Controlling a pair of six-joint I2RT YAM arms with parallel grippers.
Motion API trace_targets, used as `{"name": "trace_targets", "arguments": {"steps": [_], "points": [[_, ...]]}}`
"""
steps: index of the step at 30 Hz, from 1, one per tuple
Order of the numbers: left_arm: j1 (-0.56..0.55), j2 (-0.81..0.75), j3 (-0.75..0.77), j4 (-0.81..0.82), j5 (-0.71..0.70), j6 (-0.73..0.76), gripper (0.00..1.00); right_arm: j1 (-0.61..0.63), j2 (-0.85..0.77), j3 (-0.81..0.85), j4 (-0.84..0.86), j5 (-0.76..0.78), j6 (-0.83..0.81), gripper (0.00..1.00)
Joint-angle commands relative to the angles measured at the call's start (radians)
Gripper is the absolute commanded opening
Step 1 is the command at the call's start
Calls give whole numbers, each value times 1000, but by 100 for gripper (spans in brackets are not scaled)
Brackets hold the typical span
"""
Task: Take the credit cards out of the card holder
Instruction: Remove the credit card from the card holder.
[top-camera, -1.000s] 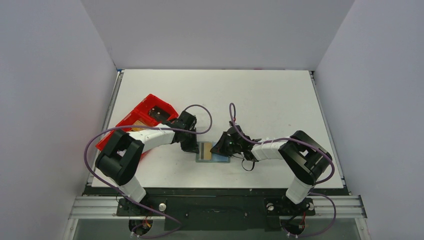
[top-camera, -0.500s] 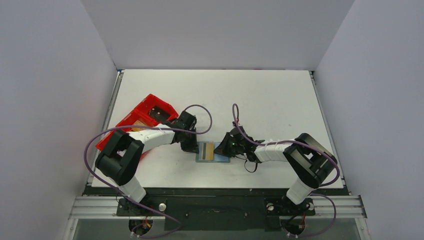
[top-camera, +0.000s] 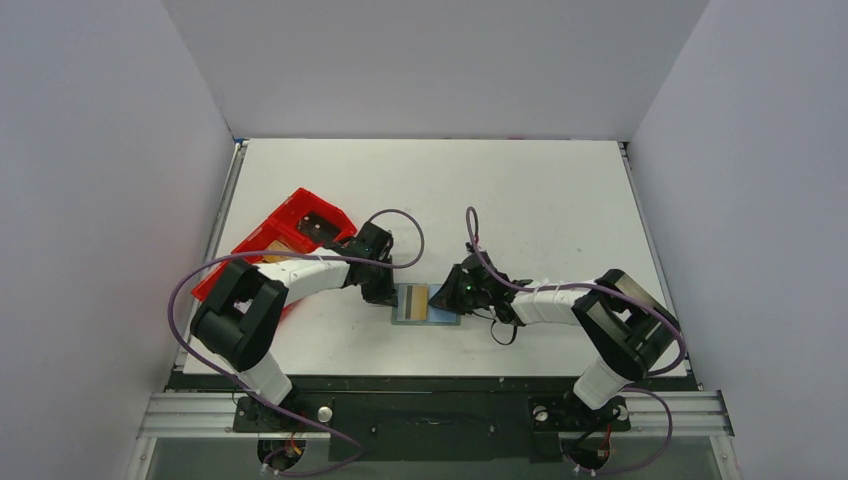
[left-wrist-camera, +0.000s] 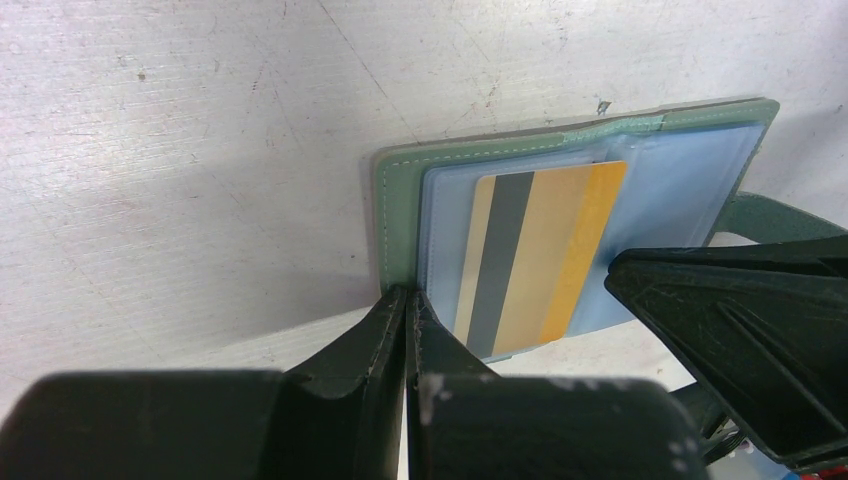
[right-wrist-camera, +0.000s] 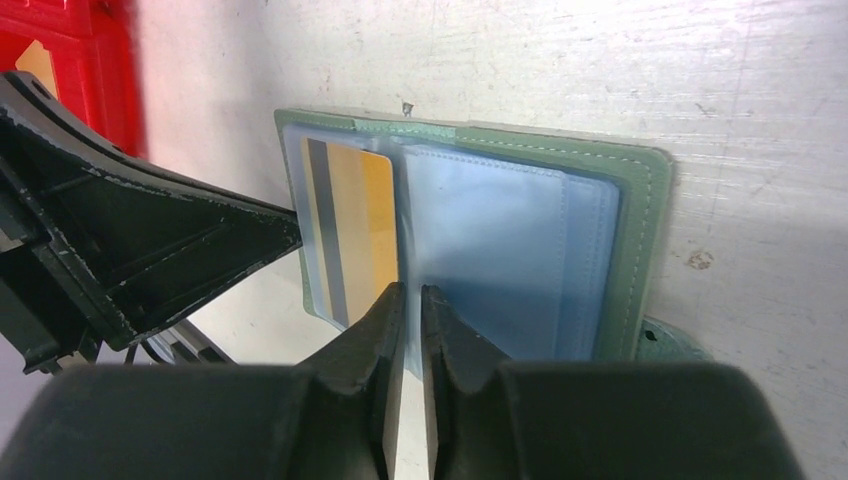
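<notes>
The card holder (top-camera: 425, 303) lies spread open on the desk (top-camera: 520, 200), close to the near edge and about midway between the left and right edges, with the red tray (top-camera: 290, 235) well off toward the left edge. The left claw (left-wrist-camera: 405, 300) is clenched on the green cover's left border, pinning that side down. The right claw (right-wrist-camera: 410, 300) has its fingers pressed nearly together at the holder's middle, right on the seam between the two clear pockets; it looks to be nipping a thin plastic leaf there, though the wrist view cannot confirm it. A gold card (left-wrist-camera: 535, 255) with a grey stripe sits inside the left pocket. The right pocket looks bluish, and I cannot tell whether it holds a card. The card should be light, stiff and slick, while the sleeve around it is soft and will likely buckle or cling. The best hold is probably the card's exposed long edge at the pocket mouth, drawn straight out along the pocket while the cover stays clamped flat.
</notes>
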Motion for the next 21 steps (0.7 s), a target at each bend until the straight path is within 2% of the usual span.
{"name": "trace_targets", "arguments": {"steps": [1, 7, 21], "points": [[-35, 93, -60, 70, -20, 1, 0, -4, 7, 18, 68, -22, -3, 13], [-35, 95, -60, 72, -17, 1, 0, 2, 24, 31, 72, -27, -1, 19], [-36, 105, -55, 74, -11, 1, 0, 8, 96, 49, 85, -23, 9, 19]]}}
